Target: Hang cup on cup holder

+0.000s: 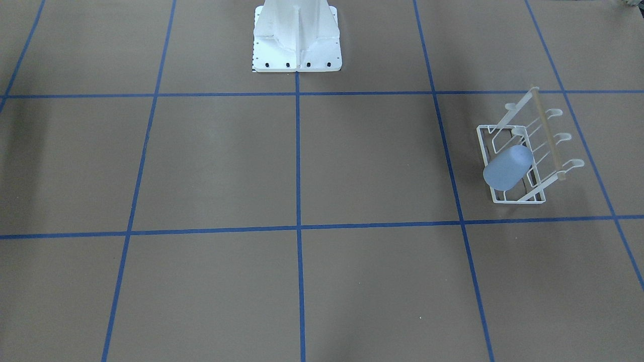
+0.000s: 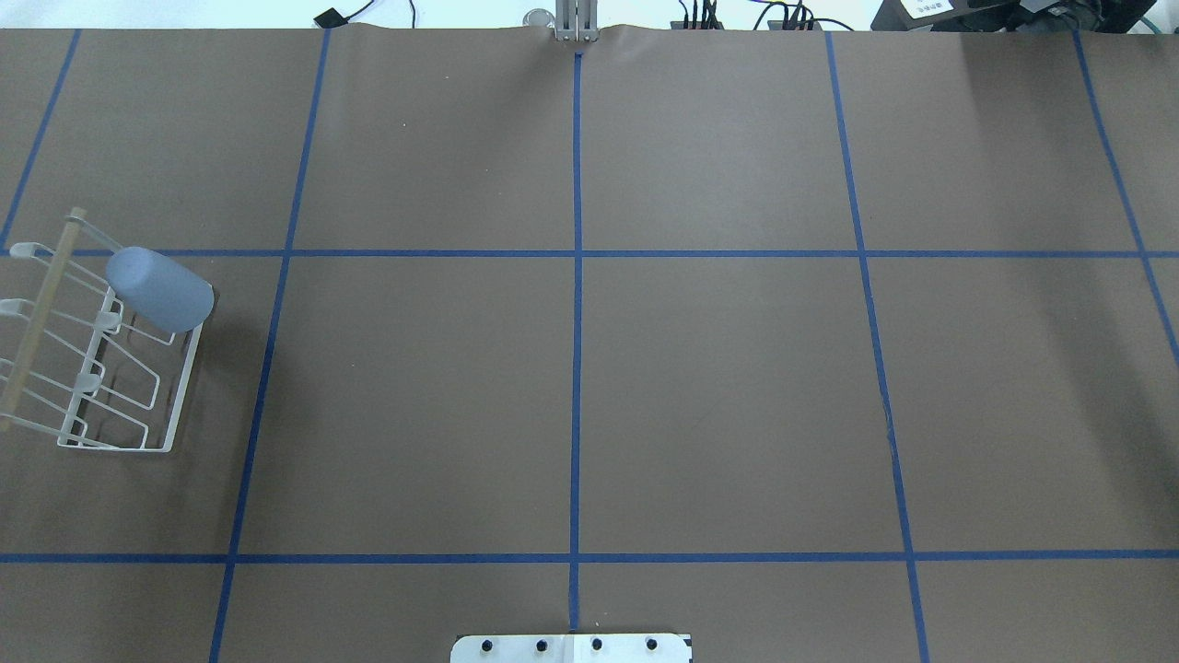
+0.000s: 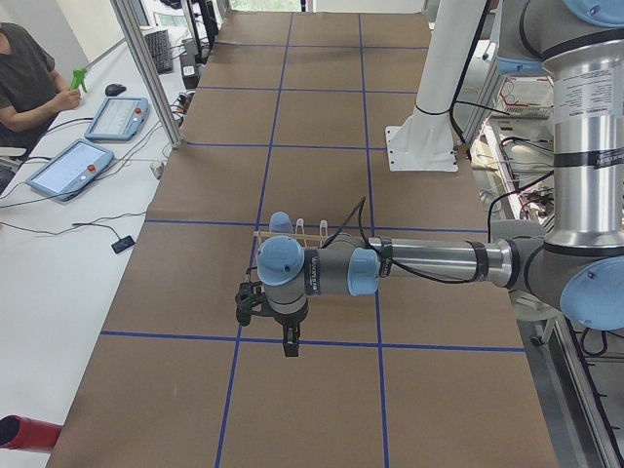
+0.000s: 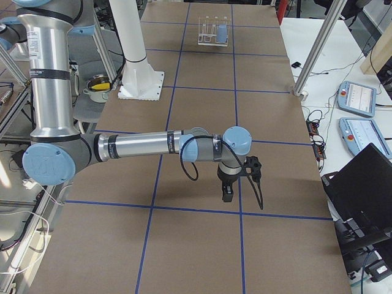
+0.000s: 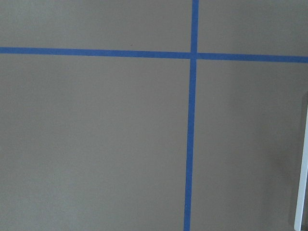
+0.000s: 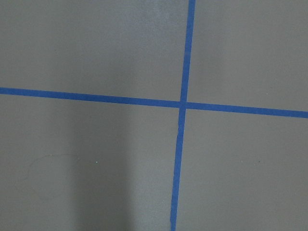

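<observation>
The pale blue cup (image 1: pixel 508 167) sits upside down, slanted, over a prong of the white wire cup holder (image 1: pixel 549 136). In the overhead view the cup (image 2: pixel 158 288) and the cup holder (image 2: pixel 43 313) are at the far left. The left gripper (image 3: pixel 290 343) shows only in the exterior left view, low over the table, nearer the camera than the rack (image 3: pixel 302 232); I cannot tell if it is open or shut. The right gripper (image 4: pixel 227 195) shows only in the exterior right view, far from the cup (image 4: pixel 222 33); I cannot tell its state. Both wrist views show only brown table and blue tape, but for a thin white bar at the right edge of the left one.
The white robot base (image 1: pixel 297 40) stands at the table's robot-side edge (image 2: pixel 571 647). Blue tape lines (image 2: pixel 577 276) grid the brown table. An operator (image 3: pixel 24 78) sits at a side desk with tablets (image 3: pixel 70 166).
</observation>
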